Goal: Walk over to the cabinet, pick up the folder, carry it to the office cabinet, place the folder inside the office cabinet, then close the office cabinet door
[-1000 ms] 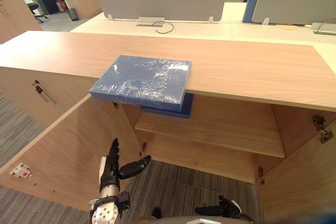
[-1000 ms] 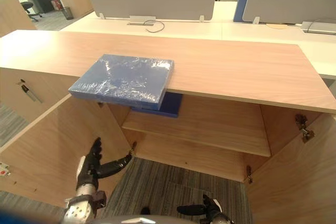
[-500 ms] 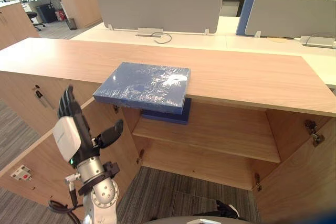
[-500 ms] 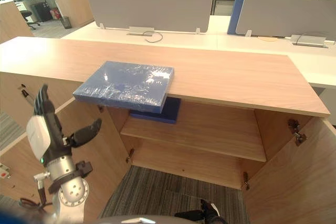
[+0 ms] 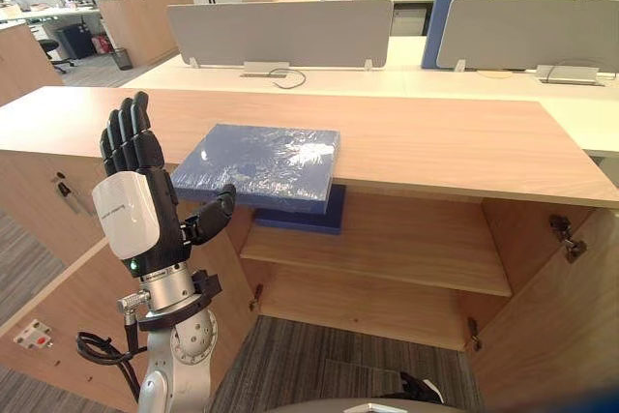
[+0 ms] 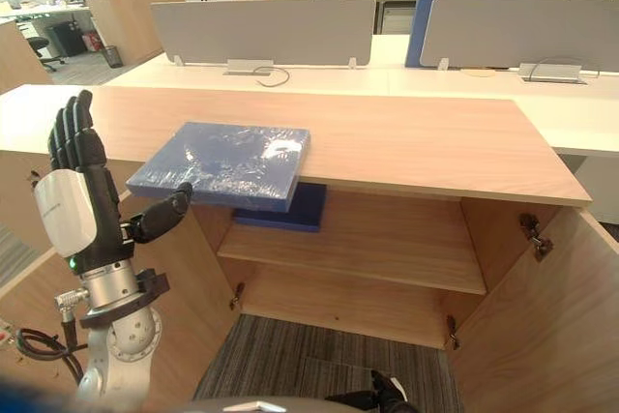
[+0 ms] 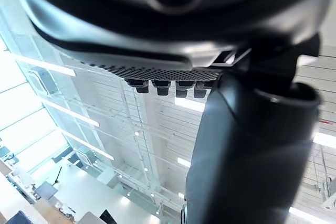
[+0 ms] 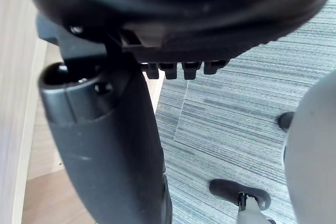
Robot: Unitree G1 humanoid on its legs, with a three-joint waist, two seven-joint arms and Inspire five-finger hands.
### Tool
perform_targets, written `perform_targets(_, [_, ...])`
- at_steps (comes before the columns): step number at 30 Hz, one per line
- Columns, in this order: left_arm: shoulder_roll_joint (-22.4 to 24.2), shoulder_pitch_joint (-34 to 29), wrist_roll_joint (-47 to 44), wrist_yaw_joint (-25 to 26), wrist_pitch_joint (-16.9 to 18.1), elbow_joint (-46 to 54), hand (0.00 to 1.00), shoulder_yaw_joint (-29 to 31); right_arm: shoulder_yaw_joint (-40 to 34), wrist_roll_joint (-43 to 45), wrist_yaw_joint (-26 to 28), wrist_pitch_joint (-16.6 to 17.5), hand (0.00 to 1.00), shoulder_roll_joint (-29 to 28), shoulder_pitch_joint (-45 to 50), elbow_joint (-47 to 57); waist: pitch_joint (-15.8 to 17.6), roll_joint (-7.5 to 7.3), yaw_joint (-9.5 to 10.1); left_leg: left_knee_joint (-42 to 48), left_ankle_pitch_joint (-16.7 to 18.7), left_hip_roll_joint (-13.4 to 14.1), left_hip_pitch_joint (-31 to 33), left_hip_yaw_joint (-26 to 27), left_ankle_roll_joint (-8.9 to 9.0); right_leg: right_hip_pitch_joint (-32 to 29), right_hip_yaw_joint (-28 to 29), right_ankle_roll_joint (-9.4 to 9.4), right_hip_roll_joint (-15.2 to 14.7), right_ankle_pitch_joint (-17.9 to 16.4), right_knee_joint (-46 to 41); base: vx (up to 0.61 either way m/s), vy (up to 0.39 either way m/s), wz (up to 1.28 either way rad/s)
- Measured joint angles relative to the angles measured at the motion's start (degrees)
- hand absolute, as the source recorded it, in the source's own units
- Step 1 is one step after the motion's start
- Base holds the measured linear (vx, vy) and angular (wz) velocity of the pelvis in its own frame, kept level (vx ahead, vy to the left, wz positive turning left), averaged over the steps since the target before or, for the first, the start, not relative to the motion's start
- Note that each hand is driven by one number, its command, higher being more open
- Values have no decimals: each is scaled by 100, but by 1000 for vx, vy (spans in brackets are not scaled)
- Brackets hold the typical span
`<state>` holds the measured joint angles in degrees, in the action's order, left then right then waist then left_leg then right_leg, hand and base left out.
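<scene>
Second blue folder (image 5: 308,218) on shelf (image 5: 406,239): mostly hidden under wrapped folder (image 5: 259,163) overhanging cabinet top (image 5: 435,142). Left door (image 5: 63,297) partly behind left hand (image 5: 131,210). Right door (image 5: 561,336) cut off by right edge.

The folder (image 5: 261,163) overhangs the counter (image 5: 435,137) edge, so you can reach under its front from below. Your left hand (image 5: 131,215), fingers (image 5: 126,137) straight, stands between the open left door (image 5: 68,307) and that overhang. Right of the folder the counter is bare. Inside, the shelf (image 5: 406,244) lies free in the middle and right; a second blue folder (image 5: 309,218) takes its left end. The open right door (image 5: 571,336) and its hinge (image 5: 564,236) bound the right side.
</scene>
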<state>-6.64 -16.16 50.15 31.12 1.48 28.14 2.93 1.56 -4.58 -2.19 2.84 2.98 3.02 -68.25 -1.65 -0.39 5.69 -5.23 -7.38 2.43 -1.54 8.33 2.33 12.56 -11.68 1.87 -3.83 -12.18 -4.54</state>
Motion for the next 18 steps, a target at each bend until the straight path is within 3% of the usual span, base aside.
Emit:
perform_targets(11, [-559, -31, -19, -334, 217, -1428, 100, 16, 222, 18, 29, 23, 100, 76, -99, 4, 77, 150, -10, -17, -29, 68, -29, 58, -2, -31, 101, -36, 56, 23, -15, -49, 1, -5])
perform_targets(18, [-668, -68, -61, -401, 216, -1714, 100, 341, 239, 17, 28, 22, 100, 69, -161, 6, 235, 55, -1, -18, -21, 47, -22, 52, 9, -18, 103, -34, 50, 19, 24, -11, -2, 0])
